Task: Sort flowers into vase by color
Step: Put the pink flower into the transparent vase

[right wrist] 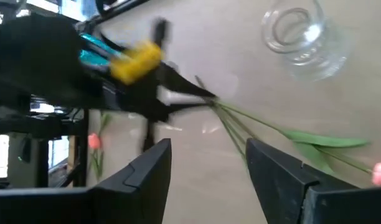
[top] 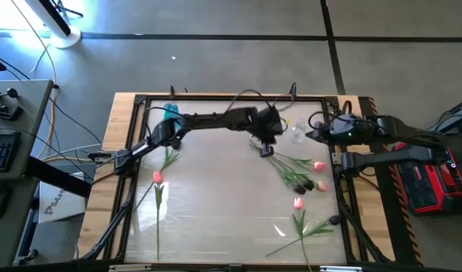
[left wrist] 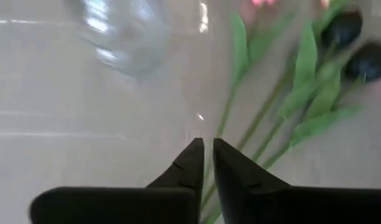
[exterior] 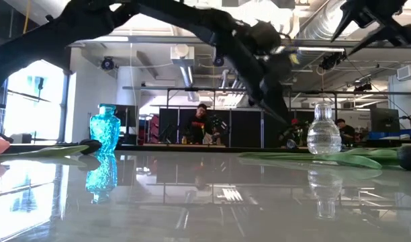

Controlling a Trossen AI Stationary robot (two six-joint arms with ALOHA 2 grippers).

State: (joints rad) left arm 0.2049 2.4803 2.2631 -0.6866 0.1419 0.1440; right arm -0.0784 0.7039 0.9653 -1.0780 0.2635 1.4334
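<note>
High view: flowers (top: 295,172) lie flat on the pale glossy bench (top: 216,219), stems running diagonally, heads away from left gripper (top: 266,150), just above their stem ends. Low view: blue vase (exterior: 105,130), clear vase (exterior: 324,130), workshop behind. Right wrist: right gripper (right wrist: 209,171) spread, empty.

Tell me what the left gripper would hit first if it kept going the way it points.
Probably the green stems of the bunched flowers: the left gripper, nearly shut, points along them toward the dark buds. The clear vase lies off to one side.

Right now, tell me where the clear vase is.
In the high view, the clear vase stands near the table's far edge, right of centre, between the left gripper and the right gripper.
</note>
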